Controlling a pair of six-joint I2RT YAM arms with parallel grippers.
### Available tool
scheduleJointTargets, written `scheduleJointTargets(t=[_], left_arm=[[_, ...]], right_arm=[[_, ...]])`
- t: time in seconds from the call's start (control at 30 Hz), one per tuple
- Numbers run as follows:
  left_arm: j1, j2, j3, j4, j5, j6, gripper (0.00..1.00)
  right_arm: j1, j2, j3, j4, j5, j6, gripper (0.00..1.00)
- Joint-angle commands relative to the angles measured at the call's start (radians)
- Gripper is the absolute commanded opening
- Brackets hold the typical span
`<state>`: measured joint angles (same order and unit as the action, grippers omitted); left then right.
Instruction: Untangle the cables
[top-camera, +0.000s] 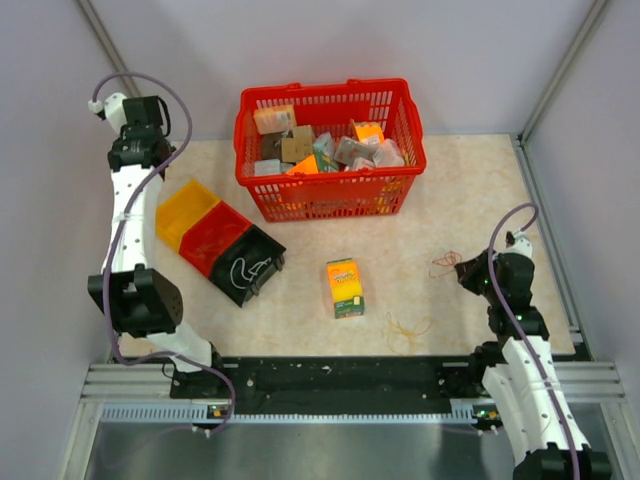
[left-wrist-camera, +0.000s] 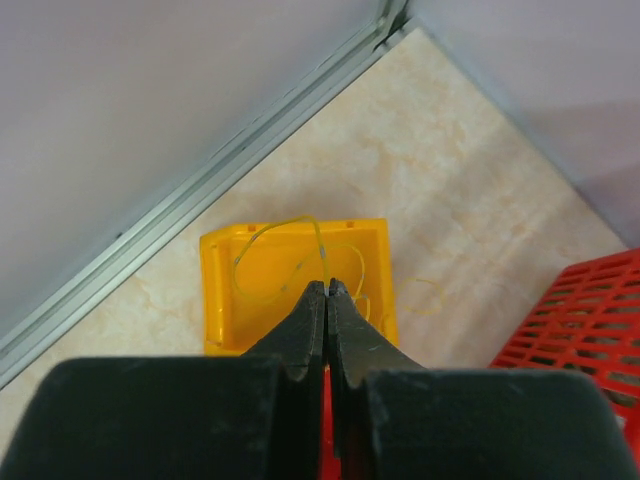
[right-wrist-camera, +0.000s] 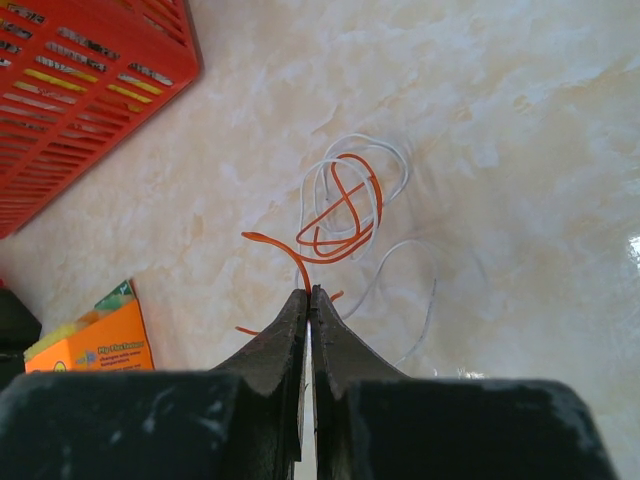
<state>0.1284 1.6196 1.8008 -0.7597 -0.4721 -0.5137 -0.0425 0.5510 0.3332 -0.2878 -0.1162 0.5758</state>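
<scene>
Close at the right gripper (right-wrist-camera: 308, 292), black jaws pressed together on or against one end of the thin orange and white cables (right-wrist-camera: 345, 210); cannot tell which. Risks cinching the knot through a hard pull, or slipping off so fine a wire. Beyond, limp crossed loops flat on beige tabletop (right-wrist-camera: 520, 120). Farthest, left gripper (left-wrist-camera: 327, 290) likewise closed tight, over a yellow plastic bin (left-wrist-camera: 212, 300).

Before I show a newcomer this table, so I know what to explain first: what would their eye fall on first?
The red basket, packed with small packages, dominates the far middle of the table. Left of it runs a slanted row of yellow, red and black bins, with a yellow-green box near the centre. At the right, the orange and white cable loops lie just ahead of the shut right gripper.
</scene>
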Motion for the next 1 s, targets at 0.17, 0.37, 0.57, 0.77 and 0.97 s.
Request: scheduleJointTargets(t=[0.17,0.37,0.57,0.77,0.97], left_arm=[[0.033,-0.027,-0.161,0.085,-0.111,-0.045,0.0],[0.065,-0.062,-0.193,0.089,-0.149,-0.042,0.0],[0.082,-0.052,-0.195,0.099,-0.129,-0.02,0.0],[0.093,0.003,-0.231,0.102,-0.079,-0.065,0.0],[0.093,0.1,-0.181,0.082,-0.013,-0.059,0.01]], right_arm=[[-0.005,0.017,-0.003,0.049,-0.043,-0.007,0.0],[-0.005,0.01,-0.013,0.058,-0.05,-0.001,0.0],[-0.005,0.006,-0.022,0.068,-0.054,0.006,0.0],[0.013,-0.002,-0.023,0.067,-0.053,0.006,0.0],[0.036,0.001,-0.017,0.065,-0.045,0.004,0.0]])
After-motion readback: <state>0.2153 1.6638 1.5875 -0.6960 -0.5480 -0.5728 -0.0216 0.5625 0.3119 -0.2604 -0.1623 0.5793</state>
